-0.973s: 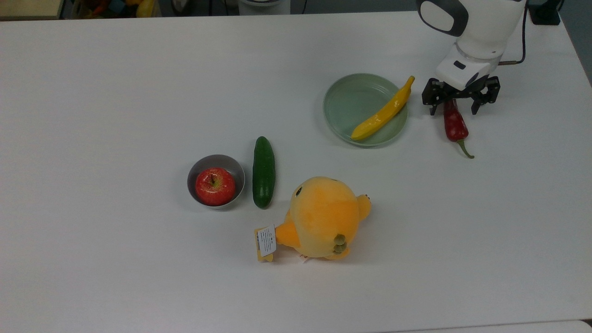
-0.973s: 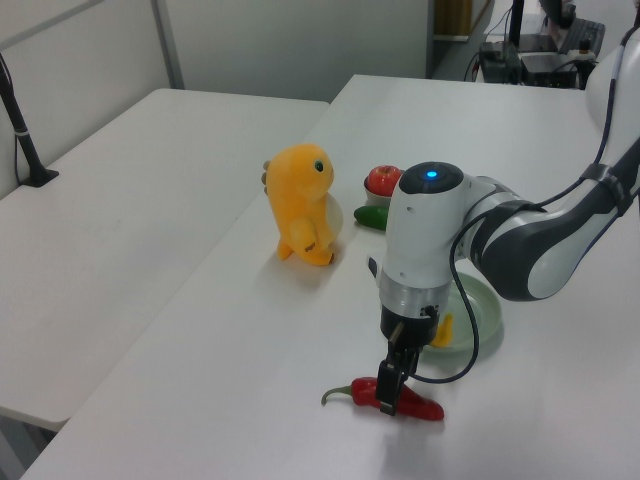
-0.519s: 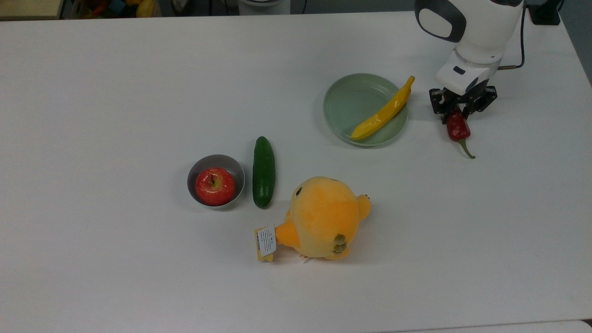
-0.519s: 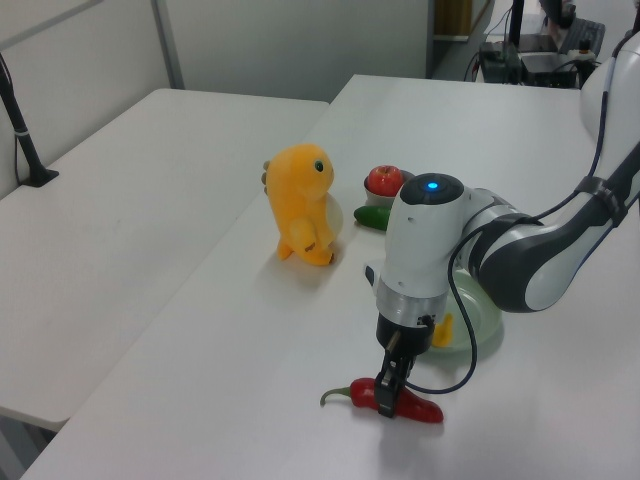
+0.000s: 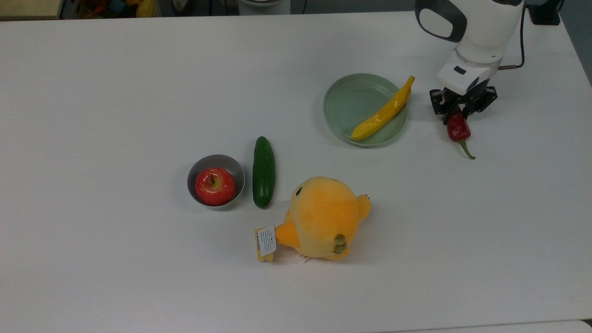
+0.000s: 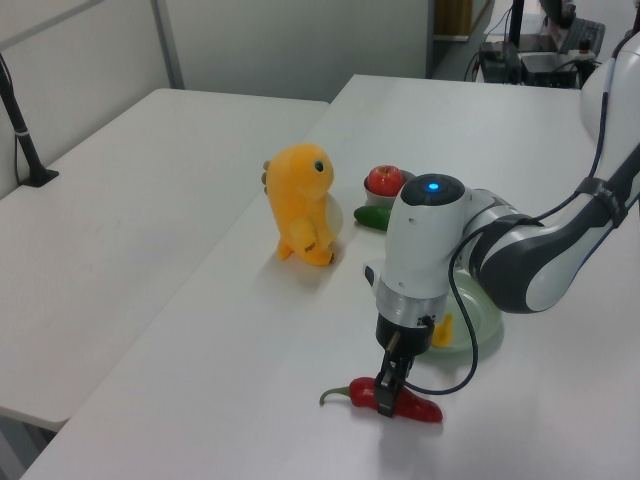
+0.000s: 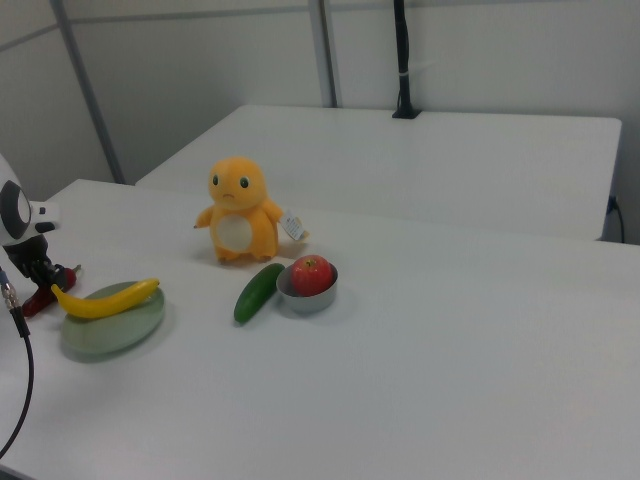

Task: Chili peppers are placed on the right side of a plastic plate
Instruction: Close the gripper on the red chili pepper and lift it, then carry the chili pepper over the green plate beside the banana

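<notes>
While the end effector [image 5: 463, 107] stands clamped on the chili peppers [image 5: 458, 129], the red pod lies on the white counter [image 5: 138, 92] just off the plastic plate [image 5: 342, 106], on the top view's right of it. Across that plate rests a yellow banana-like fruit [image 5: 384, 112], its tip past the rim. Farther from the plate sit a cucumber [image 5: 263, 171], a grey bowl [image 5: 200, 171] holding an apple [image 5: 214, 186], and an orange plush toy [image 5: 321, 217].
</notes>
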You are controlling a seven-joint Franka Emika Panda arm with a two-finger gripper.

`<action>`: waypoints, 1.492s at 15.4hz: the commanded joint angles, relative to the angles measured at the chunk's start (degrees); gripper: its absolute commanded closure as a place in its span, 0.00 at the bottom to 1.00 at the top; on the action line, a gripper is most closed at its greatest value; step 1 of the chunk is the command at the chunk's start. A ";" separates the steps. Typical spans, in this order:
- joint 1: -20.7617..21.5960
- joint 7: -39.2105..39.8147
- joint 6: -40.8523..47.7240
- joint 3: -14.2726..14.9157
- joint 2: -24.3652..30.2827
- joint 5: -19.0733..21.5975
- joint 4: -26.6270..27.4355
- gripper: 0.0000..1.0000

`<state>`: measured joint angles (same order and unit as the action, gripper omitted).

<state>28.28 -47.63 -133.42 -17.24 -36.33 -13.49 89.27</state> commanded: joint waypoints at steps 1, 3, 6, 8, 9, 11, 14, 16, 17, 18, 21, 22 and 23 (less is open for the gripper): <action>0.99 -1.33 -0.09 0.80 1.08 -1.63 -4.78 0.99; 0.64 -1.33 0.71 0.80 4.50 -1.63 -7.18 0.99; -0.85 -0.80 4.99 1.07 8.28 -1.80 -6.31 0.99; -2.52 5.75 14.99 1.50 12.67 -0.50 -2.55 0.99; -3.31 8.58 18.08 3.07 14.87 1.08 -0.61 0.99; -3.76 11.23 23.36 6.76 16.82 2.76 0.02 0.99; -4.37 14.83 28.12 11.16 17.44 2.77 0.72 0.99; -4.55 16.25 26.99 14.32 18.57 2.68 4.40 0.99; -4.46 17.12 25.33 15.64 19.88 2.68 7.12 0.99; -4.29 18.26 22.45 16.79 22.07 2.68 11.15 0.99; -4.29 19.42 13.30 18.91 26.75 2.68 21.36 0.99; -4.55 19.42 11.88 18.99 26.58 2.59 22.16 0.99; -4.64 19.42 10.39 18.99 26.40 2.50 23.13 0.99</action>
<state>23.01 -29.56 -116.77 0.54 -14.78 -11.90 103.63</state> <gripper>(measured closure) 0.612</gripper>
